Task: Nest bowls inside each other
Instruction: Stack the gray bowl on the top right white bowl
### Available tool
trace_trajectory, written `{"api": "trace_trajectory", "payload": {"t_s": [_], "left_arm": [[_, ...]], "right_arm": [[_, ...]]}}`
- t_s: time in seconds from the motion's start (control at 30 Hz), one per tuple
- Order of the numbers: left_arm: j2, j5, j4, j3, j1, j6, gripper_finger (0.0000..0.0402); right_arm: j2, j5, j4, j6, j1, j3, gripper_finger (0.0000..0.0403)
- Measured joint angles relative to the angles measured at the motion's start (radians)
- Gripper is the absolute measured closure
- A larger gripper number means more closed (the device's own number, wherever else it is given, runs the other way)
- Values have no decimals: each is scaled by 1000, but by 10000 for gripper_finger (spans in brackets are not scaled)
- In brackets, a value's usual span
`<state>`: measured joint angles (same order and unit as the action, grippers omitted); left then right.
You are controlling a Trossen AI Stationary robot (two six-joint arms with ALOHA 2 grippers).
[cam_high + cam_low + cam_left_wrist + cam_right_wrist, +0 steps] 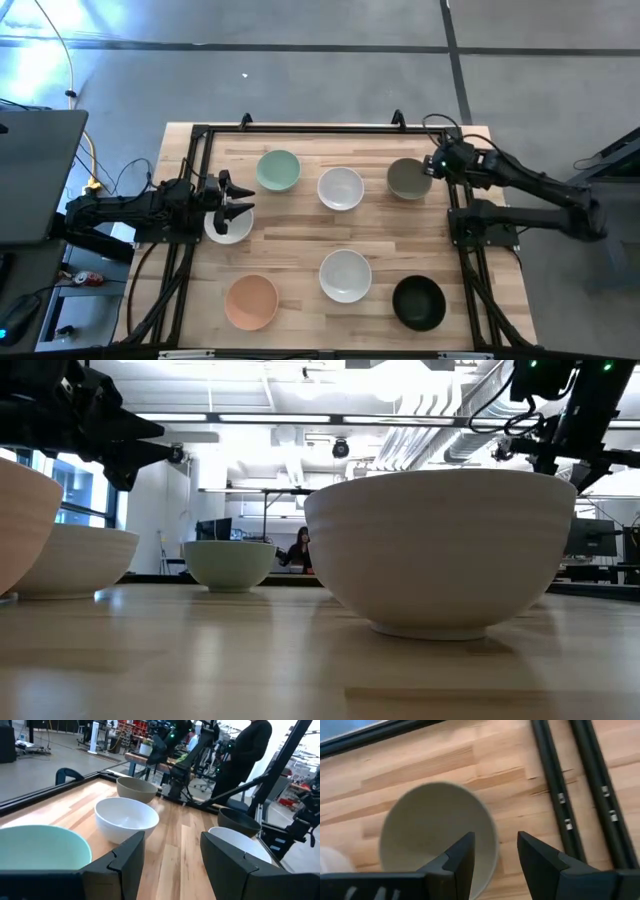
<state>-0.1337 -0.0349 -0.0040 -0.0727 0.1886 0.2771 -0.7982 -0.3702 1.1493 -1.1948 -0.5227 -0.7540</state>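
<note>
Hovering over olive-grey bowl [437, 837] rim: right end effector [495, 852] (open).

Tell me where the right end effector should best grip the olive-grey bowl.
Probably on the rim, from straight above. The olive-grey bowl sits upright and empty, and its round wall is too wide to span. The open right end effector hangs above the rim on the frame side, not yet around it.

Bright overhead ceiling lights [300, 415] glare white in the low view; soft sheen on the bench [250, 650]; near fingers [125, 862] blurred
</note>
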Motion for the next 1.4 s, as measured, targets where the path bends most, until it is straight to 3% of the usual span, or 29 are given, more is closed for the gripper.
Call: {"api": "trace_trajectory", "payload": {"t_s": [0.23, 0.47, 0.77, 1.27, 1.4], "left_arm": [[0, 0, 0, 0, 0, -18, 220], [0, 0, 0, 0, 0, -12, 220], [0, 0, 0, 0, 0, 1, 220], [0, 0, 0, 0, 0, 8, 220], [0, -1, 0, 0, 0, 8, 220]], "right_arm": [[-120, 92, -30, 132, -121, 0, 263], [-230, 121, -150, 206, -171, 0, 263], [-387, 159, -157, 264, -213, 0, 263], [-475, 171, -199, 340, -259, 0, 264], [-475, 170, -210, 358, -259, 0, 285]]}}
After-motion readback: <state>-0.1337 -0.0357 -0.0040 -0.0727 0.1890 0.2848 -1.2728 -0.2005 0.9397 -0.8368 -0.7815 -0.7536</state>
